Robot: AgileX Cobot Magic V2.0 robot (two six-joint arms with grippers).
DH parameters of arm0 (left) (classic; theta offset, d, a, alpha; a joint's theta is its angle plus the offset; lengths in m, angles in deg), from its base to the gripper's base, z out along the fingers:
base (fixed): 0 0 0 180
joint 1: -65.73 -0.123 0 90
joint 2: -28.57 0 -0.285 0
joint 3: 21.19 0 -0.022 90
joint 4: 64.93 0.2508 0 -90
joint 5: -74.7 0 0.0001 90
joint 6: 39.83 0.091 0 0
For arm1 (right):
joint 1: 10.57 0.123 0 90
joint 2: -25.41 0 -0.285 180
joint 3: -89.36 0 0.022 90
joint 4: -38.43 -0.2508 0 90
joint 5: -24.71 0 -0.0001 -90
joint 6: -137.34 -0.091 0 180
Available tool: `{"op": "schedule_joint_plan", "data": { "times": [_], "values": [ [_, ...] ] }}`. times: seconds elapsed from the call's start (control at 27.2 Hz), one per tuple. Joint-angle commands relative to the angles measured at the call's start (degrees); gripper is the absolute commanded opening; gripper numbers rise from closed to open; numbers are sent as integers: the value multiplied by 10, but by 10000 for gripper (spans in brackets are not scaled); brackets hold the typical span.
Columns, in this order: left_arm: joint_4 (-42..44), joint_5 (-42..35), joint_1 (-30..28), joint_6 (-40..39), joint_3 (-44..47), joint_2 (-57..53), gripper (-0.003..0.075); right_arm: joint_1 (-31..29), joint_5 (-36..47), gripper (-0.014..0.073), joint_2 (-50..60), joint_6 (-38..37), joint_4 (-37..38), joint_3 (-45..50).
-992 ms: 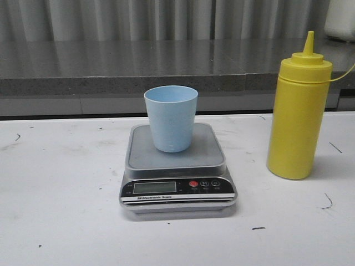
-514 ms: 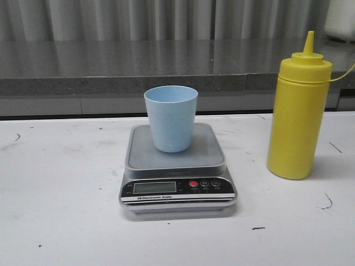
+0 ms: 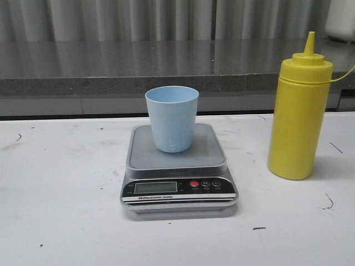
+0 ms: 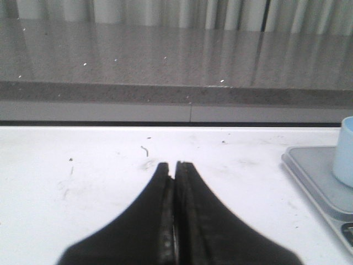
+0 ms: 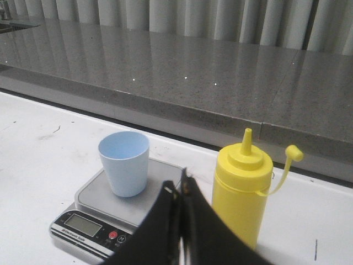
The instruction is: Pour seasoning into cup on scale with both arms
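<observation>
Worktop [image 3: 61, 183] carries everything untouched: pouring looks not yet begun. Seasoning [image 3: 298, 116] stands upright near the right edge, capless nozzle up. Scale [image 3: 177, 166] sits mid-worktop bearing the cup [image 3: 171, 118], seemingly empty. Left pincer [image 4: 175, 165] and right pincer [image 5: 182, 190] are both pressed closed, holding nothing, apart from the bottle.

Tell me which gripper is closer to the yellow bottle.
Right. The right gripper sits shut just before the yellow bottle; the left gripper is off to the left of the scale.
</observation>
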Motion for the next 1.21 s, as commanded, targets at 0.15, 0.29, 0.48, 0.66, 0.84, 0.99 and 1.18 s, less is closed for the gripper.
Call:
{"op": "schedule_joint_plan", "data": {
  "times": [0.15, 0.29, 0.48, 0.66, 0.84, 0.99, 1.18],
  "values": [
    [-4, -192, -20, -5, 88, -10, -20, -1, 42, -62, -3, 6, 1, -21],
    [-4, -203, -20, -5, 96, -10, -20, -1, 42, -62, -3, 6, 1, -21],
    [-4, -200, -20, -5, 96, -9, -20, -1, 42, -62, -3, 6, 1, -21],
    [-4, -200, -20, -5, 96, -9, -20, -1, 42, -62, -3, 6, 1, -21],
    [-4, -200, -20, -5, 96, -9, -20, -1, 42, -62, -3, 6, 1, -21],
    [-4, -200, -20, -5, 96, -9, -20, -1, 42, -62, -3, 6, 1, -21],
    [-4, -200, -20, -5, 96, -9, -20, -1, 42, -62, -3, 6, 1, -21]
  ]
}}
